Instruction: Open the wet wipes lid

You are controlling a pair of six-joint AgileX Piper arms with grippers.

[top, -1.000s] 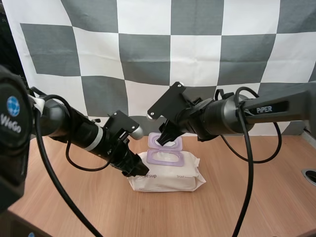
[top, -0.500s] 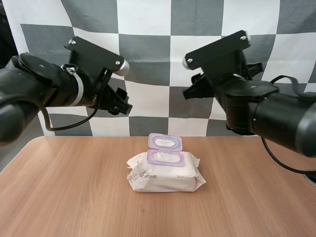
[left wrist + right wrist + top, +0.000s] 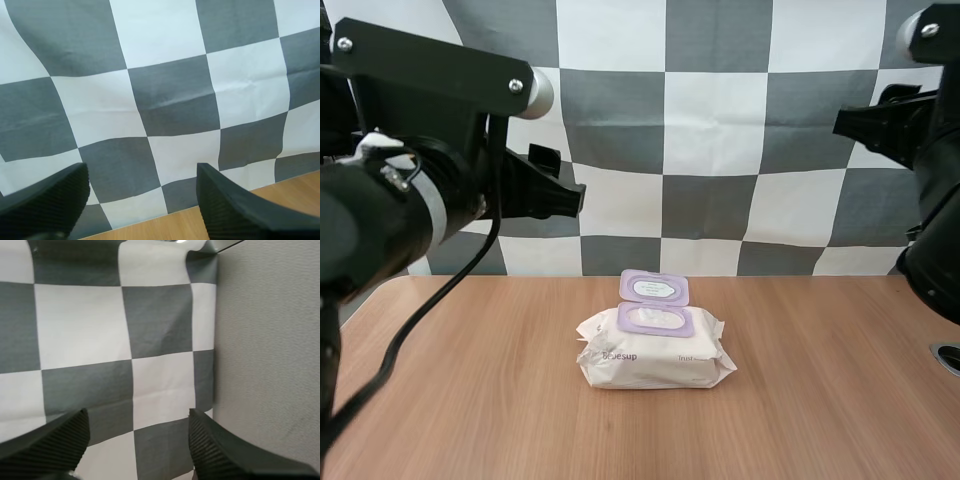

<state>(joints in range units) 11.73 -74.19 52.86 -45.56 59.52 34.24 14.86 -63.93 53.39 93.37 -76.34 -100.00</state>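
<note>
A white wet wipes pack (image 3: 657,357) lies flat in the middle of the wooden table (image 3: 470,400). Its purple lid (image 3: 655,288) stands flipped up at the back, and the purple-rimmed opening (image 3: 655,320) is uncovered. My left arm (image 3: 410,200) is raised high at the left, well above and away from the pack. My right arm (image 3: 920,150) is raised at the right edge. My left gripper (image 3: 141,172) is open, fingers wide apart with nothing between them. My right gripper (image 3: 137,415) is also open and holds nothing.
Bare wood surrounds the pack on every side. A round metal fitting (image 3: 948,357) sits at the table's right edge. A grey wall panel (image 3: 270,350) is beside the right gripper.
Both arms have lifted away from the pack, up and outward toward the camera. The lid was open throughout and the pack has not moved.
</note>
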